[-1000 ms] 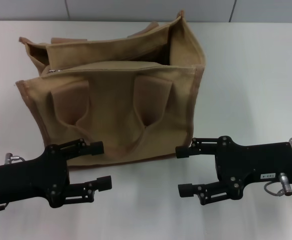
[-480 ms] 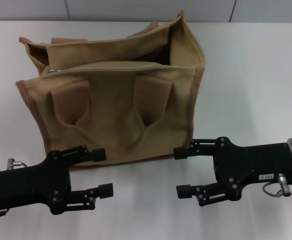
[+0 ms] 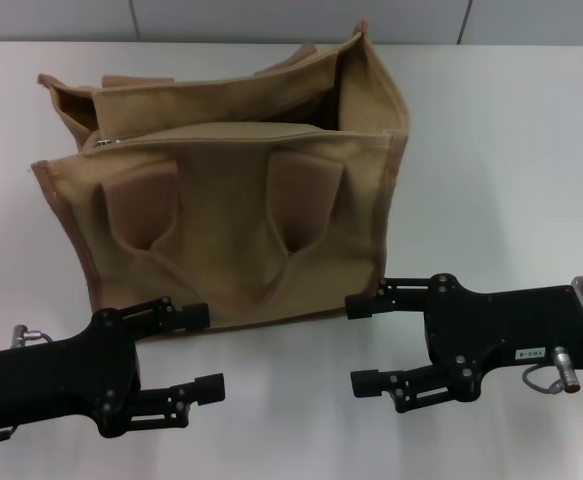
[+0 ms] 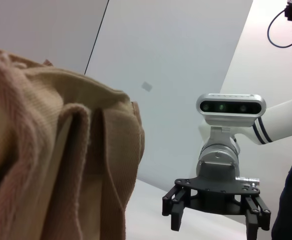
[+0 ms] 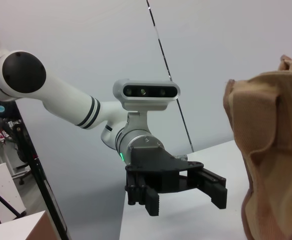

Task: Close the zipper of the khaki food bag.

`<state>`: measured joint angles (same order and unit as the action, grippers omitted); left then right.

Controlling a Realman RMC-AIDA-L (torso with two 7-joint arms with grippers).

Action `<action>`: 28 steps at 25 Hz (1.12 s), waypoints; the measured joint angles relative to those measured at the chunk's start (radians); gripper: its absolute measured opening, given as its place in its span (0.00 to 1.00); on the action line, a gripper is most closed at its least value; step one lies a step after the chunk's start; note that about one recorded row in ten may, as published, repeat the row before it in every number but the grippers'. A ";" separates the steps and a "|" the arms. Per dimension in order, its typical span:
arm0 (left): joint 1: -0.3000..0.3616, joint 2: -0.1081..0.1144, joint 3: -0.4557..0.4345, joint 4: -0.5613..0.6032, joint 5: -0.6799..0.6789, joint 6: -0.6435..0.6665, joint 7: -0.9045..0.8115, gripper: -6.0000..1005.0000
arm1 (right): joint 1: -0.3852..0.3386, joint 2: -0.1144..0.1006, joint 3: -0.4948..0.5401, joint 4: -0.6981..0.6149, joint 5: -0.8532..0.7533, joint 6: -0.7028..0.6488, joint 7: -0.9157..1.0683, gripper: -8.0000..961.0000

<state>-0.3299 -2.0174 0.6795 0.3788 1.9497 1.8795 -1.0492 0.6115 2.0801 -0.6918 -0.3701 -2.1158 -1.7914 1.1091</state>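
Khaki food bag (image 3: 241,200) on white table (image 3: 501,150)

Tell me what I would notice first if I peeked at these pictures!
Probably the big khaki food bag standing in the middle of the white table, its top gaping open with the little silver slider of the zipper at its left end. Next, two black robot grippers in front of it: the left gripper and the right gripper, both with jaws open and holding nothing.
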 joint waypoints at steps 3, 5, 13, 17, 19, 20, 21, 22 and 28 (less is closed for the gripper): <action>0.002 -0.003 0.000 -0.001 0.000 0.002 0.002 0.82 | 0.008 0.000 0.000 0.010 -0.001 0.000 0.001 0.85; 0.005 -0.006 -0.004 -0.001 0.000 0.002 0.009 0.82 | 0.009 0.000 0.000 0.011 -0.002 0.000 0.001 0.85; 0.000 -0.009 -0.008 -0.001 0.000 -0.006 0.018 0.82 | 0.010 0.000 0.000 0.011 -0.002 0.000 0.002 0.85; 0.000 -0.009 -0.007 -0.001 0.000 -0.001 0.024 0.82 | 0.010 0.000 0.000 0.011 -0.002 0.000 0.002 0.85; 0.000 -0.009 -0.005 -0.001 0.000 0.000 0.025 0.82 | 0.008 0.000 0.000 0.011 -0.002 0.000 0.001 0.85; 0.000 -0.009 -0.004 -0.002 0.000 0.000 0.025 0.82 | 0.007 0.000 0.000 0.011 -0.002 0.000 0.000 0.85; 0.000 -0.008 -0.003 -0.002 0.000 0.001 0.025 0.82 | 0.006 0.000 0.000 0.011 -0.002 0.000 0.000 0.85; 0.000 -0.008 -0.003 -0.002 0.000 0.001 0.025 0.82 | 0.006 0.000 0.000 0.011 -0.002 0.000 0.000 0.85; 0.000 -0.008 -0.006 -0.002 -0.001 0.019 0.025 0.82 | 0.004 0.000 0.000 0.011 -0.001 0.000 0.000 0.85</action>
<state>-0.3298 -2.0254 0.6738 0.3769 1.9491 1.8990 -1.0246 0.6151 2.0801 -0.6918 -0.3589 -2.1170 -1.7917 1.1094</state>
